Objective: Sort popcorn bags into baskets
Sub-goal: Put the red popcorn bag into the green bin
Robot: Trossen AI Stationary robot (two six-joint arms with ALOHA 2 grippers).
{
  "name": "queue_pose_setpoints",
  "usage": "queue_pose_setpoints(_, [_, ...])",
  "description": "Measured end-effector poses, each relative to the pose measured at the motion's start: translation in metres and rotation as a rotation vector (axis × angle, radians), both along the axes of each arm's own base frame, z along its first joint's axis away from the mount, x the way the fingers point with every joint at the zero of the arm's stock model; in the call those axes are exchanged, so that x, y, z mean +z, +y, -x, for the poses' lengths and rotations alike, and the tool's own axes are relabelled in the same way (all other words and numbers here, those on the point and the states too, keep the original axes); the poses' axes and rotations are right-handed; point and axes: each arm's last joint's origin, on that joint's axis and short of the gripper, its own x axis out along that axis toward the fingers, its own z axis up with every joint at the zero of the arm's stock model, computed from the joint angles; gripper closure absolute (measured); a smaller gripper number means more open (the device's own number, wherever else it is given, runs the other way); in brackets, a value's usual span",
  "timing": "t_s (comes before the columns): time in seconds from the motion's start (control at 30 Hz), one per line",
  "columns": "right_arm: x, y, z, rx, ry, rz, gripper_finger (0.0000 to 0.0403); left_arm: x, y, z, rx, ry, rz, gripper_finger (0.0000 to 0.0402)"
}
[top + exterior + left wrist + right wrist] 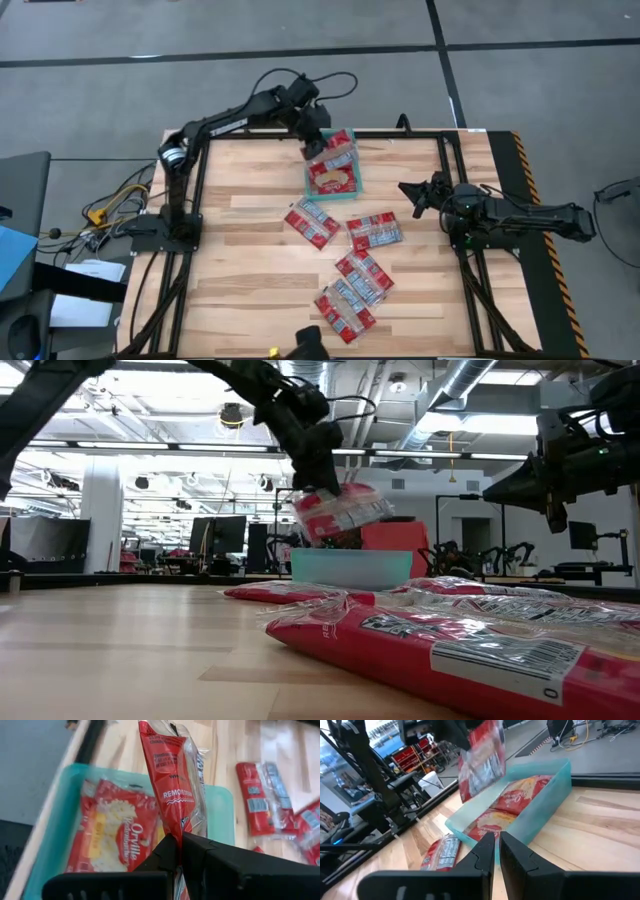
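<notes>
Over the far edge of the table: the left gripper (318, 148) hangs above the teal basket (309, 184), clenched on a red popcorn bag (337, 150).
Held bag: pinched by one end, it dangles clear of the basket in the low view (338, 513), tilted, its body straight over the bin.
Key relation: the basket lies directly beneath the held bag, so the drop looks like a short way down and nothing sideways. The bag's long axis seems to run roughly with the basket's long side, though its tilt makes that hard to call.
Basket contents: two bags with the yellow popcorn picture (117, 835) already lie flat inside, filling much of the floor; the newcomer would land on top of them, I'd judge.
Still on the wood: four bags with silvery-blue print — one just near the basket (312, 222), one to its right (374, 232), two more nearer the front edge (363, 275) (344, 311).
Right gripper (418, 192): parked at the right side, fingers nearly together and holding nothing, well apart from the basket.
Nearer arm: left, plainly; it is already on station.
Risk: the tilted bag could catch the basket's rim on release.
</notes>
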Motion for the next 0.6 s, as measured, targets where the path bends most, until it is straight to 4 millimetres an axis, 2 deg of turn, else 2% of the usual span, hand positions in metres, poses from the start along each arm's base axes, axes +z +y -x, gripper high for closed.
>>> queue_pose_setpoints(0.2, [0.000, 0.000, 0.000, 0.000, 0.002, 0.000, 0.0349, -0.031, 0.000, -0.016, -0.032, 0.104, 0.028, 0.0401])
queue_pose_setpoints(0.6, [0.000, 0.000, 0.000, 0.001, 0.002, 0.000, 0.0349, -0.062, -0.017, -0.035, -0.132, 0.181, 0.033, 0.0401])
